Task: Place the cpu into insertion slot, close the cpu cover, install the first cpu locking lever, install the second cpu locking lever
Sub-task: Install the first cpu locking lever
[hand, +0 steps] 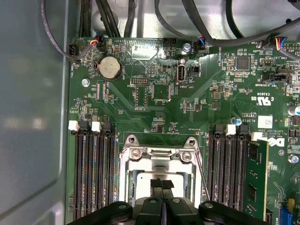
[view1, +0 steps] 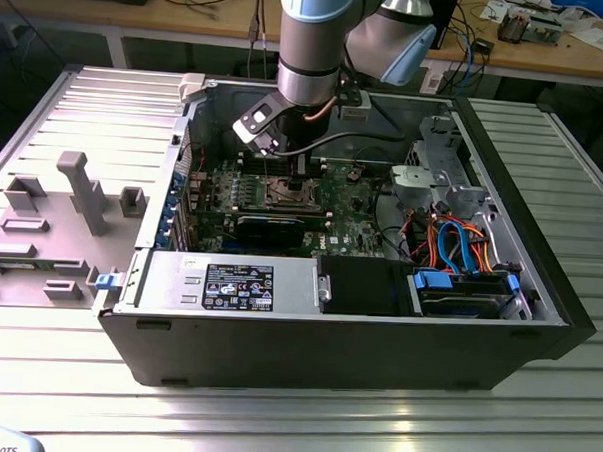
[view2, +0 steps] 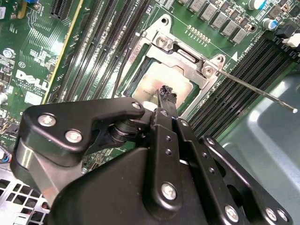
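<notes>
The ribbed metal counter (view1: 293, 426) runs across in front, and on it sits an open computer case (view1: 326, 352) with a labelled silver box (view1: 239, 283) along its near wall and blue cables (view1: 461, 243) towards the exterior view's right. Further in lies the green motherboard (view1: 353, 203), where the arm (view1: 314, 46) reaches straight down. Its jaws are pressed together with nothing between them, and the black fingertips (view2: 166, 93) hang right over the cpu (hand: 140, 180); whether they touch its dull top I cannot tell. The cpu sits in the insertion slot (view1: 283, 193), between banks of memory slots (hand: 93, 173). The cpu cover (hand: 157, 153) is down around it, the chip showing through its window. A thin wire lever (view2: 255, 91) slants away from one socket corner, out over the memory slots. Beyond the case stands a second counter (view1: 549, 57) strewn with cables.
</notes>
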`<state>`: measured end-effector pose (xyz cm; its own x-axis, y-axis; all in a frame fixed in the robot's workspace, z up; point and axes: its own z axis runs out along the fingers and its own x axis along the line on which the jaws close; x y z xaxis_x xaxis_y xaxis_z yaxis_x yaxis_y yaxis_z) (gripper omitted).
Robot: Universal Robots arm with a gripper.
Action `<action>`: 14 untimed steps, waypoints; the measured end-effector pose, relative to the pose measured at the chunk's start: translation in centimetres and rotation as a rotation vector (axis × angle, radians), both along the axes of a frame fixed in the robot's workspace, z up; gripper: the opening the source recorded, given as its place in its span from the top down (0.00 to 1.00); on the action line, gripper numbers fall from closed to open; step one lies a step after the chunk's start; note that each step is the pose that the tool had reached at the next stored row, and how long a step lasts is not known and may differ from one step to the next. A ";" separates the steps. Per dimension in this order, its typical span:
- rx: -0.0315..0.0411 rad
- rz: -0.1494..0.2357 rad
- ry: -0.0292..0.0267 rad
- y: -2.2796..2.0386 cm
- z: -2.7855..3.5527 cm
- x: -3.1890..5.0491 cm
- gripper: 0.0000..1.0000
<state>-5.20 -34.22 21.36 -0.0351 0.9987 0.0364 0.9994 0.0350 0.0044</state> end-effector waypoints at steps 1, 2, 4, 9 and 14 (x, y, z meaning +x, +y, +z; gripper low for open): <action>0.0000 0.000 0.0000 0.00 0.00 0.01 0.89; 0.0000 0.000 0.0000 0.00 0.00 0.02 0.89; 0.0000 0.000 0.0000 0.00 0.00 0.04 0.89; -0.0012 0.000 0.0000 0.00 0.04 0.07 0.89; -0.0125 0.000 0.0001 0.00 1.32 0.06 0.89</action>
